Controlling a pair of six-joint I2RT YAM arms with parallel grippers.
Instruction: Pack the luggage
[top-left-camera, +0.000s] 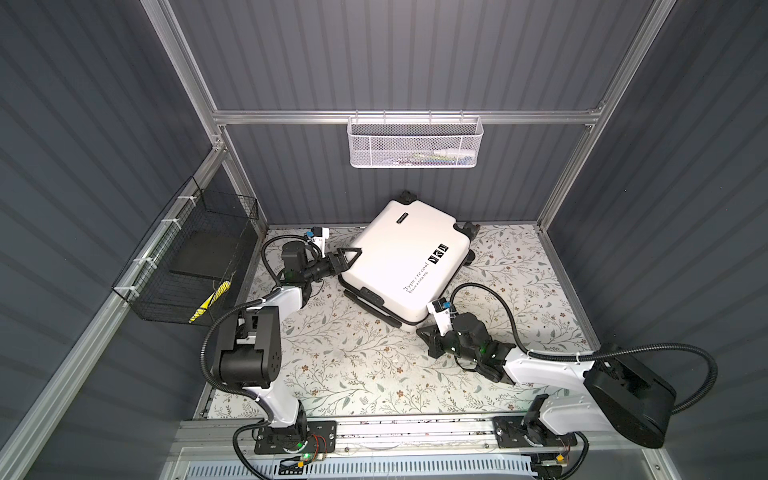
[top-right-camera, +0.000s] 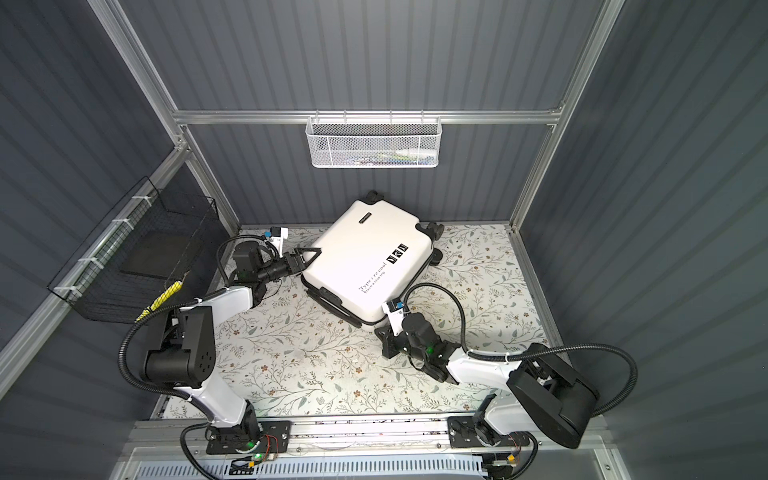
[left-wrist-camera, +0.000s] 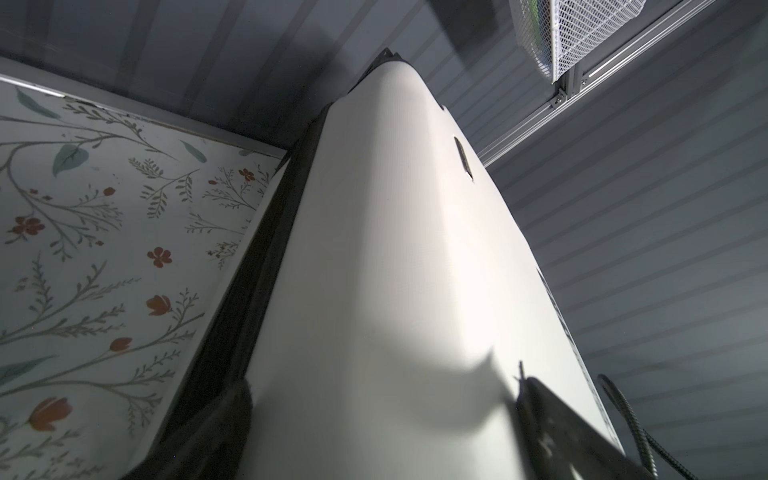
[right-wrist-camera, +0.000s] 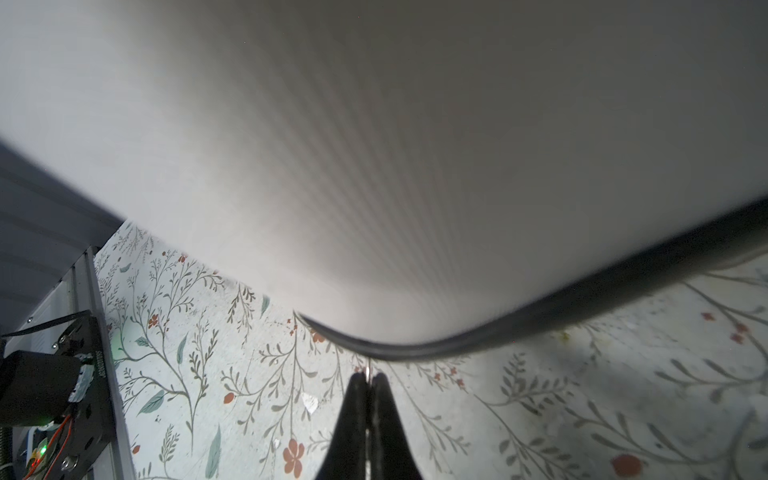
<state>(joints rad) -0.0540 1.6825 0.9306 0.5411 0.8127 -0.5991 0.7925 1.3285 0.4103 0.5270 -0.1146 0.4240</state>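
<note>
Found the luggage (top-left-camera: 399, 257) lying flat on the floral tabletop (top-left-camera: 332, 374), toward the back and middle, skewed to the walls. White shell with black script facing up, wheels at the far end, black handle along the near-left edge. Cannot tell from the dark band along the seam, in the left wrist view, whether fully closed.

Noted the left end effector (top-left-camera: 348, 261) at the left corner of the luggage, released and spread to full width. From the left wrist: one finger (left-wrist-camera: 561, 436) laid over the white top face and casting a shadow on it, the other (left-wrist-camera: 235, 415) dark and blurred, low at the seam, with the upper shell between them. Cannot tell whether either pad presses on the shell.

Noted the right end effector (top-left-camera: 422, 332) at the near corner of the luggage, clenched, fingers (right-wrist-camera: 351, 415) pressed together tip to tip. Tips low over the tabletop, just beside the black trim rounding that corner. Made out a thin pale sliver between the tips; too small to name, so cannot tell whether anything is pinched.

Also logged a white mesh basket (top-left-camera: 415, 141) hanging on the back rail, above the luggage, and a black wire basket (top-left-camera: 191, 257) on the left rail, apart from both arms
</note>
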